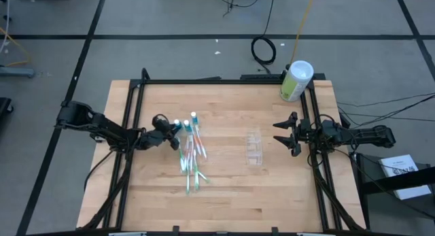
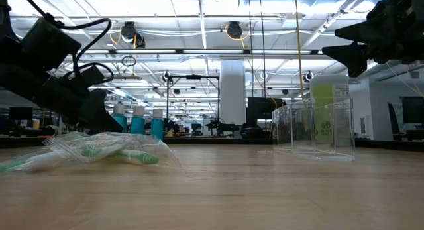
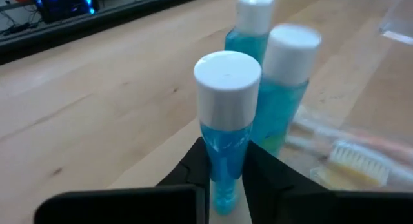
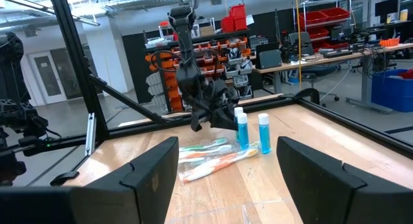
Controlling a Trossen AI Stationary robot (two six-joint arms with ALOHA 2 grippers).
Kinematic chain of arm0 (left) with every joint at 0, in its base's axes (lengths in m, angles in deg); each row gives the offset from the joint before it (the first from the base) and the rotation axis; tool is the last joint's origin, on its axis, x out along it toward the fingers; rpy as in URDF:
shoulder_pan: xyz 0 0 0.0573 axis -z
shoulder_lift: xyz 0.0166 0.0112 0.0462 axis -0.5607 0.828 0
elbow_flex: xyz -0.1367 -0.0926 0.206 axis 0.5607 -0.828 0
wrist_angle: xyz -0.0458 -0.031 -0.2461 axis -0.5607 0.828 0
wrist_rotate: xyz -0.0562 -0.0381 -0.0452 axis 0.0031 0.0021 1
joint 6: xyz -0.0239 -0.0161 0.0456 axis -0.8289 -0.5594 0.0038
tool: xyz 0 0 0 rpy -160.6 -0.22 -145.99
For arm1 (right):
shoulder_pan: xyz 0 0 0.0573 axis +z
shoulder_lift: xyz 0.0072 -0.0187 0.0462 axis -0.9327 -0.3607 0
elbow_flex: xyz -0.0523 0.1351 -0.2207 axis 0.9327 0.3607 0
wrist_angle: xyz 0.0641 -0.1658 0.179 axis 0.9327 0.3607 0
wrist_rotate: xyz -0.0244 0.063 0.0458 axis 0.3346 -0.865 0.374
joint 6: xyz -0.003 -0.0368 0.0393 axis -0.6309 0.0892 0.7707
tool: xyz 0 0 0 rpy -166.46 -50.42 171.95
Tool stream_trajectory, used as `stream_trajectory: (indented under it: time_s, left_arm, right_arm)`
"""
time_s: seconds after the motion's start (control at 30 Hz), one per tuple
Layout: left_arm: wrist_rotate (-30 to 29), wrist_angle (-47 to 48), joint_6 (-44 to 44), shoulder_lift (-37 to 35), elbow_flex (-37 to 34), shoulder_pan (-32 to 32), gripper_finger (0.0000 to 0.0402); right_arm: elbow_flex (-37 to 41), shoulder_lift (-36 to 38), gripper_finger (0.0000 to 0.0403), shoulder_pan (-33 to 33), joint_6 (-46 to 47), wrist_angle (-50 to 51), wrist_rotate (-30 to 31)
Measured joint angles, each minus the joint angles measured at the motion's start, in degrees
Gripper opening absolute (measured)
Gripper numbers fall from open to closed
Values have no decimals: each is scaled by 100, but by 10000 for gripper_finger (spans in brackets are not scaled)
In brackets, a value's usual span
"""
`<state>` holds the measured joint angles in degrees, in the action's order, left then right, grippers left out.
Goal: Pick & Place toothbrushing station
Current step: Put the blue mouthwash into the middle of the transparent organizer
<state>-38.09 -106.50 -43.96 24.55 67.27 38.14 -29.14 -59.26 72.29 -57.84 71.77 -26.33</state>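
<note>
Blue-filled, white-capped bottles (image 1: 185, 124) stood at the far end of the bagged toothbrushes (image 1: 192, 161) on the wooden bench (image 1: 224, 195). The left gripper (image 3: 227, 185) had its fingers pinching one bottle (image 3: 226, 121). The clear cup (image 1: 254, 148) stood apart, near the right gripper (image 1: 285, 135), whose fingers were spread wide above the bench.
</note>
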Motion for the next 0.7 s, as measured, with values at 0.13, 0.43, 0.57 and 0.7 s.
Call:
stream_trajectory:
  time_s: [0.13, 0.43, 0.57, 0.7]
  left_arm:
    - [218, -503, 299, 0, 0, 0, 71]
    - [379, -758, 570, -370, 9, 90, 71]
    - [379, -657, 724, -698, 9, 137, 71]
    - [381, -379, 761, -996, 94, 167, 71]
  right_arm:
    - [0, 0, 254, 0, 0, 0, 0]
    - [0, 0, 254, -2, 1, 0, 0]
    - [0, 0, 254, -2, 2, 0, 0]
    - [0, 0, 254, 1, 2, -2, 0]
